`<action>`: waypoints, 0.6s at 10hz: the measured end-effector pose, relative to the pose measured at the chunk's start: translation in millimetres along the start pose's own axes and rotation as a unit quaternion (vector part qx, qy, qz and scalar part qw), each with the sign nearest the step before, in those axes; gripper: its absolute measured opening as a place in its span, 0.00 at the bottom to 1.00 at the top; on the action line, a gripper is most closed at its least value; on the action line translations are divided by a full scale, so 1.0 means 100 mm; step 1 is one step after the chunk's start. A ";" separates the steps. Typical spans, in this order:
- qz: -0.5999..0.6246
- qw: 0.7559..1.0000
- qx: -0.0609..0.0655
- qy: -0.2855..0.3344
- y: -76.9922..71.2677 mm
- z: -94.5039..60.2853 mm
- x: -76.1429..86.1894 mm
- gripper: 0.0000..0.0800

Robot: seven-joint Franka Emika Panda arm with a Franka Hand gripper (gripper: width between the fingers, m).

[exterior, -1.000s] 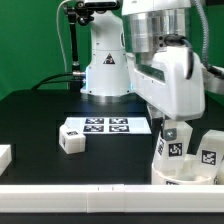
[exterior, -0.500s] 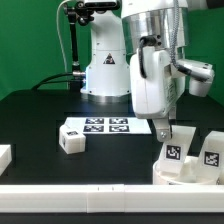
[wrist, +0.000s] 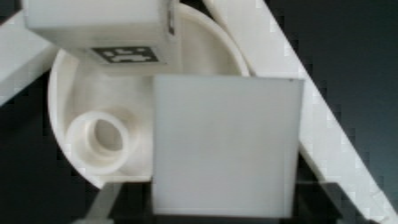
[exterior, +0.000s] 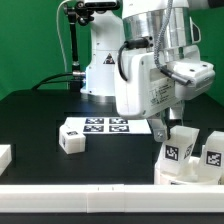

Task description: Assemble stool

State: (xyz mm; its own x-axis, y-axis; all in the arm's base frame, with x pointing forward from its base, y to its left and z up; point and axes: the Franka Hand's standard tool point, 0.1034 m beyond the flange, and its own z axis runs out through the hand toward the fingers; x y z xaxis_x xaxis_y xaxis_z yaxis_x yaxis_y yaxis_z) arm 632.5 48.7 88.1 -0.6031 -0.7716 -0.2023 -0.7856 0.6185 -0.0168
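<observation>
The round white seat disc (exterior: 178,176) lies at the exterior view's right. Two white tagged legs stand on it: one leg (exterior: 180,150) under my hand and a second leg (exterior: 212,152) beside it. My gripper (exterior: 168,134) reaches down onto the first leg and is shut on it. In the wrist view this leg (wrist: 222,140) fills the space between my gripper's (wrist: 222,205) jaws, over the seat disc (wrist: 80,85) with its open hole (wrist: 98,135); the second leg (wrist: 107,30) stands behind. A third leg (exterior: 70,138) lies on the black table.
The marker board (exterior: 108,126) lies mid-table beside the third leg. A plain white block (exterior: 4,155) sits at the exterior view's left edge. A long white bar (exterior: 90,196) runs along the front. The arm's base (exterior: 105,70) stands behind.
My hand has turned about its vertical axis over the seat disc. The held leg's tag has swung toward the exterior view's left with it. The seat disc and second leg have shifted slightly right; the other parts have not moved.
</observation>
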 end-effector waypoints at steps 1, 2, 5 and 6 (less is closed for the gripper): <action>0.008 1.000 -0.001 -0.004 0.00 0.00 -0.01 0.42; 0.026 1.000 0.002 -0.004 0.01 0.00 0.01 0.42; 0.053 0.998 0.015 -0.012 0.03 0.01 0.00 0.42; 0.068 0.997 0.022 -0.019 0.04 0.01 -0.02 0.42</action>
State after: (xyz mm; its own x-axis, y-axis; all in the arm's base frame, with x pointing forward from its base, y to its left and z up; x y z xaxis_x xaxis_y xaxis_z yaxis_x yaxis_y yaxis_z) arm 630.7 52.7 87.7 -0.6969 -0.6751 -0.2420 -0.6902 0.7230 -0.0294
